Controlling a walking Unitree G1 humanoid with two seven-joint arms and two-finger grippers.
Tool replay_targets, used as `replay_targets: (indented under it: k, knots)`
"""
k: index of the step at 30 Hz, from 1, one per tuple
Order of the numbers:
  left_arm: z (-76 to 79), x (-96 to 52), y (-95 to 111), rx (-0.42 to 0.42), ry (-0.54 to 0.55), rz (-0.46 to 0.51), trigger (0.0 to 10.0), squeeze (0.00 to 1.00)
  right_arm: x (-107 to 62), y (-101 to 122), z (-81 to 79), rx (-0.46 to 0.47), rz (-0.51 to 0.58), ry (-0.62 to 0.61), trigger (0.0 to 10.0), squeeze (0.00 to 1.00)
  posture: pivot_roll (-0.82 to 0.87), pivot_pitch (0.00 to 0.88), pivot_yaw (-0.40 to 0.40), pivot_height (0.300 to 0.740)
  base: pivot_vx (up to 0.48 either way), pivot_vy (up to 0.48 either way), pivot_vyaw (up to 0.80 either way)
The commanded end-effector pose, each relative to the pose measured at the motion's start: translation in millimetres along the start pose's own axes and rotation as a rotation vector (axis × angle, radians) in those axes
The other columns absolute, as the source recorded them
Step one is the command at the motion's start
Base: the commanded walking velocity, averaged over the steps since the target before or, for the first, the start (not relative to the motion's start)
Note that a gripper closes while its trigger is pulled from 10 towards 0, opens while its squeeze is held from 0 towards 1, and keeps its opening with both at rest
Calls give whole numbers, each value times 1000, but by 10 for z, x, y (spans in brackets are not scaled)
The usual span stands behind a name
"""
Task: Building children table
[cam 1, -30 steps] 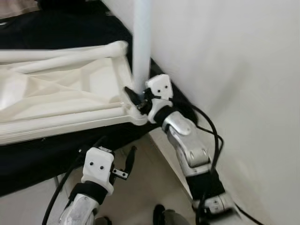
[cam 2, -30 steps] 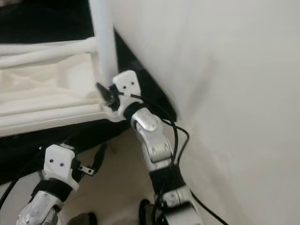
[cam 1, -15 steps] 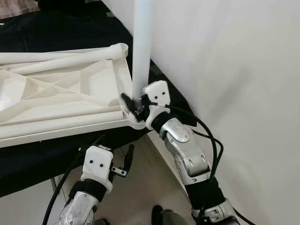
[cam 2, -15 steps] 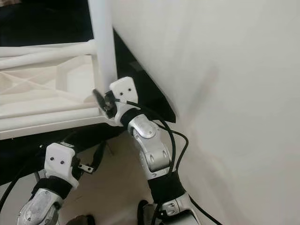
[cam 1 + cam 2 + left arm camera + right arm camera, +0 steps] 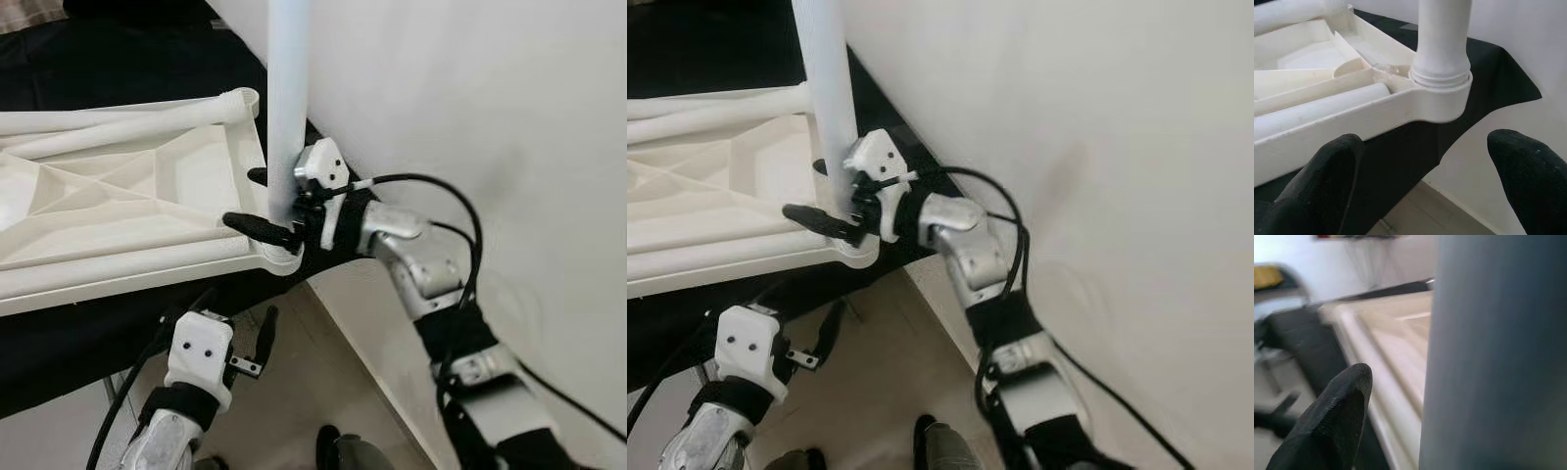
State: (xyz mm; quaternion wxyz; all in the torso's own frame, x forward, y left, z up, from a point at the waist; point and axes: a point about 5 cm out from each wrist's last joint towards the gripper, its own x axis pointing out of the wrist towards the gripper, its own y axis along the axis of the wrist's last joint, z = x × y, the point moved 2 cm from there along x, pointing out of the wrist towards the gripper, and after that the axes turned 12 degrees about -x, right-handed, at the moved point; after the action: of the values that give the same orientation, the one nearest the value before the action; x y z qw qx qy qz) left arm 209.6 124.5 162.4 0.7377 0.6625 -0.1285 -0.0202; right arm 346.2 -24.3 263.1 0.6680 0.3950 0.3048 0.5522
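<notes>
A white plastic table top (image 5: 127, 196) lies upside down on a black-covered surface. A white leg (image 5: 286, 98) stands upright in its near corner socket (image 5: 1442, 93). My right gripper (image 5: 242, 196) reaches in from the wall side, low on the leg. It is open, with one black finger (image 5: 260, 226) in front of the leg and the other behind it. The right wrist view has the leg (image 5: 1493, 352) very close, with a gap to the finger (image 5: 1327, 421). My left gripper (image 5: 259, 343) hangs open below the table edge, its fingers (image 5: 1508, 166) pointing forward towards the table.
A white wall (image 5: 490, 117) rises close on the right, right behind the leg. Two white tubes (image 5: 127, 117) (image 5: 127, 257) lie along the top's sides. The black cover (image 5: 118, 59) stretches back, and pale floor (image 5: 323, 392) lies below. A black cable (image 5: 468, 235) loops off my right forearm.
My right gripper has turned from the socket corner and spread its fingers to either side of the leg, and its forearm has swung towards the wall. The left gripper has barely moved.
</notes>
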Motion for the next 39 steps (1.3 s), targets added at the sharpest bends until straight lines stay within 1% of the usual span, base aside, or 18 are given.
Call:
replay_targets:
  k: [1, 5, 6, 7, 8, 19, 24, 25, 26, 27, 28, 29, 31, 32, 33, 34, 38, 39]
  knots:
    - [23, -62, -16, 2, -1, -25, 10000, 0, -9, 39, 6, 15, 34, 95, 10000, 0, 116, 292, -95, 740, 0, 0, 0]
    - [24, -80, -10, 2, 2, -27, 10000, 0, -56, 54, 81, 31, 42, 108, 10000, 0, 121, 298, -95, 740, 0, 0, 0]
    - [28, -97, -4, 2, 2, -30, 10000, 0, -94, 65, 131, 41, 52, 139, 4784, 0, 126, 306, -93, 740, 0, 0, 0]
    - [30, -103, -2, 1, 2, -31, 10000, 0, -110, 71, 146, 47, 60, 156, 4784, 0, 126, 306, -93, 740, 0, 0, 0]
    - [30, -111, 1, 1, 2, -33, 10000, 0, -124, 84, 152, 63, 75, 173, 0, 0, 126, 310, -92, 740, 0, 0, 0]
    - [30, -142, 13, 2, 3, -44, 10000, 0, -234, -4, 142, 105, 80, 251, 0, 0, 125, 317, -86, 740, 0, 0, 0]
    - [23, -137, 1, 2, 3, -47, 10000, 0, -171, -282, 113, 95, -74, 24, 0, 0, 104, 306, -102, 740, 0, 0, 0]
    - [25, -135, 0, 2, 3, -47, 10000, 0, -132, -402, 114, 58, -167, -103, 0, 0, 104, 306, -102, 740, 0, 0, 0]
    - [25, -135, 0, 2, 3, -47, 10000, 0, -132, -402, 114, 58, -167, -103, 0, 0, 104, 306, -102, 740, 0, 0, 0]
    - [22, -133, -3, 2, 4, -47, 10000, 0, -122, -568, 155, 91, -302, -418, 0, 0, 102, 304, -104, 740, 0, 0, 0]
    - [20, -126, -2, 2, 5, -46, 10000, 0, -178, -675, 89, 131, -401, -635, 0, 0, 107, 302, -99, 740, 0, 0, 0]
    - [18, -118, 0, 3, 7, -45, 10000, 0, -184, -688, -47, 146, -433, -710, 0, 0, 110, 303, -98, 740, 0, 0, 0]
    - [18, -118, 0, 3, 7, -45, 10000, 0, -184, -688, -47, 146, -433, -710, 0, 0, 110, 303, -98, 740, 0, 0, 0]
    - [12, -109, -3, 5, 7, -45, 10000, 0, -131, -633, -191, 172, -422, -743, 0, 0, 102, 304, -93, 740, 0, 0, 0]
    - [12, -109, -3, 5, 7, -45, 10000, 0, -131, -633, -191, 172, -422, -743, 0, 0, 102, 304, -93, 740, 0, 0, 0]
    - [4, -96, -11, 7, 6, -46, 10000, 0, -30, -544, -276, 174, -381, -726, 0, 0, 86, 288, -86, 740, 0, 0, 0]
    - [-5, -59, -31, 10, 2, -43, 10000, 0, 180, -401, -300, 173, -297, -681, 0, 0, 86, 267, -94, 740, 0, 0, 0]
    - [-6, -40, -39, 10, 2, -41, 10000, 0, 254, -337, -272, 162, -252, -651, 10000, 0, 88, 259, -99, 740, 0, 0, 0]
